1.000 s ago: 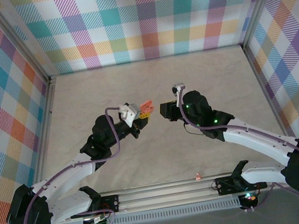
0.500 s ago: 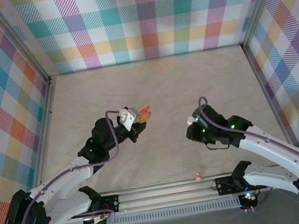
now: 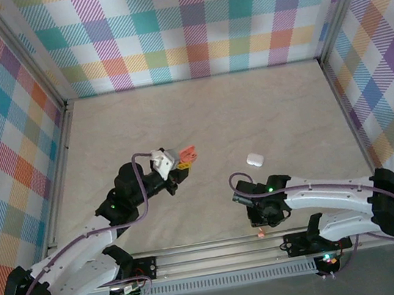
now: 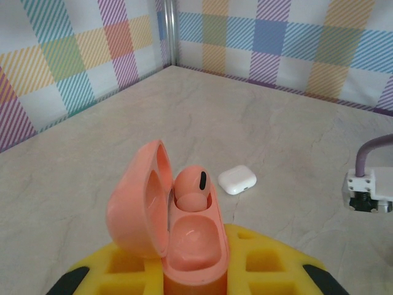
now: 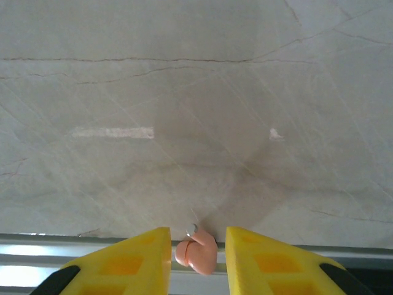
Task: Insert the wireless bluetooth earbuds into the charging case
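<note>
Step in hand: picking up second earbud.
Right end effector (image 5: 196, 238) released, straddling loose earbud (image 5: 196, 256) at counter (image 5: 196, 92) near edge, not yet gripping.
Next move: closing gently, keeping centred.
Farther: left end effector (image 4: 195, 273) grasping open charging case (image 4: 184, 236), seated earbud (image 4: 191, 187) occupying one bay.

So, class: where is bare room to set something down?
Free: the far tabletop between the plaid back wall and the small white rounded case. Crowded: the near rail, where the right gripper straddles a salmon-pink earbud.
</note>
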{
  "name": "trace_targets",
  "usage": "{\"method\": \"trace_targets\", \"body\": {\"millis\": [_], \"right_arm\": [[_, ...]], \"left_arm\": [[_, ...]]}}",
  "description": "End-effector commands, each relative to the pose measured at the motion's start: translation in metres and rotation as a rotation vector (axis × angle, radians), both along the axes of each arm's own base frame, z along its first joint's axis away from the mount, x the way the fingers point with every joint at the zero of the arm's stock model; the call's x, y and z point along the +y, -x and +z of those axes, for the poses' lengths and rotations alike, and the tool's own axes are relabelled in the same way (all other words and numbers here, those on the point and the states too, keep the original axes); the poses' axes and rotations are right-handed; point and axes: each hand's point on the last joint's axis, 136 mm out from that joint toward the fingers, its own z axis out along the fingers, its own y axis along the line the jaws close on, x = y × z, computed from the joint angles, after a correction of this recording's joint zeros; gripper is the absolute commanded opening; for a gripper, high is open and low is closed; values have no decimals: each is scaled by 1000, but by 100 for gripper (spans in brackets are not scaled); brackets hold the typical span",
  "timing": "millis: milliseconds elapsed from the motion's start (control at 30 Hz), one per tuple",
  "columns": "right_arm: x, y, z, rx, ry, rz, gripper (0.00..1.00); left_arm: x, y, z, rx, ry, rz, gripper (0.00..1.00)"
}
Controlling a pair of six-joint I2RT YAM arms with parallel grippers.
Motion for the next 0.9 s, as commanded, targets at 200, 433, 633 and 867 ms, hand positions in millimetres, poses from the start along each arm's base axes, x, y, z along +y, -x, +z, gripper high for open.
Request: {"method": "trace_targets", "body": {"millis": [200,433,633,867], "right_arm": [[-1,9,-9,23,27,89,30],[-7,16,-17,58,74,113,32],[-9,18,-23,70,104,129,31],[-8,18,-27,71,111,155,27]], "left_arm": [[6,6,1,8,14,8,0],[3,2,4,6,19,3,0],[1,2,5,8,20,-4,0],[3,3,5,5,18,2,0]]}}
